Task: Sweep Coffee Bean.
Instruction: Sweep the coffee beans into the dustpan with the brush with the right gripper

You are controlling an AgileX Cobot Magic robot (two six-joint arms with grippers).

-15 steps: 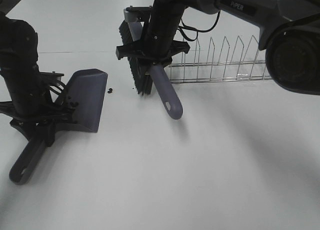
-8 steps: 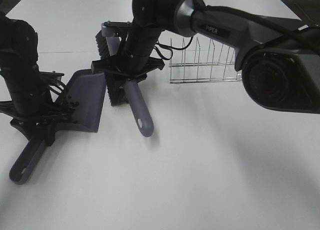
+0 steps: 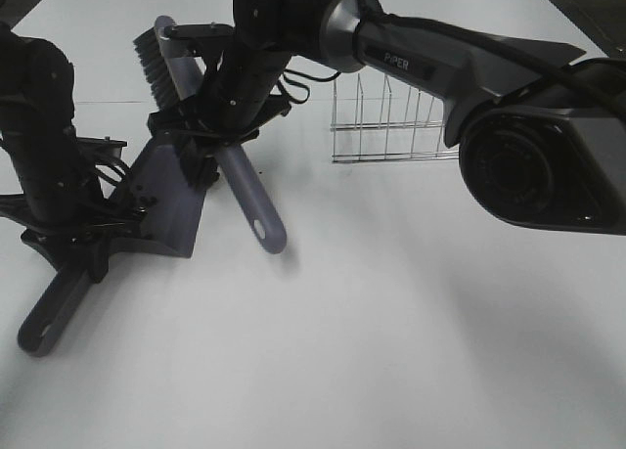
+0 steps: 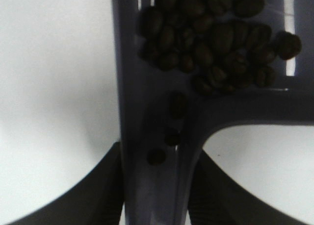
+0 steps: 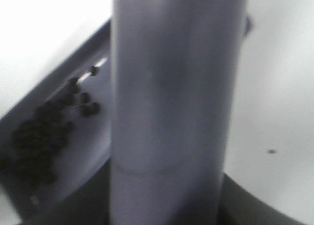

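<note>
- The beans (image 4: 216, 43) lie heaped at the rear of the dustpan (image 3: 171, 200), just ahead of the left gripper (image 4: 157, 186); three sit in the handle's groove.
- The left gripper is clamped on the dustpan's handle.
- The right gripper (image 3: 210, 136) is clamped on the brush (image 3: 249, 204), above the dustpan's mouth.

The white table (image 3: 391, 351) is viewed from a high mount, looking down and across it from well back. The left wrist view is aimed at very close range along the dustpan (image 4: 147, 186) handle towards the coffee bean (image 4: 216, 43) heap, and the right wrist view equally near along the brush (image 5: 171, 97) handle. The dustpan is shared by all three views, its beans most clearly by the wrist views
</note>
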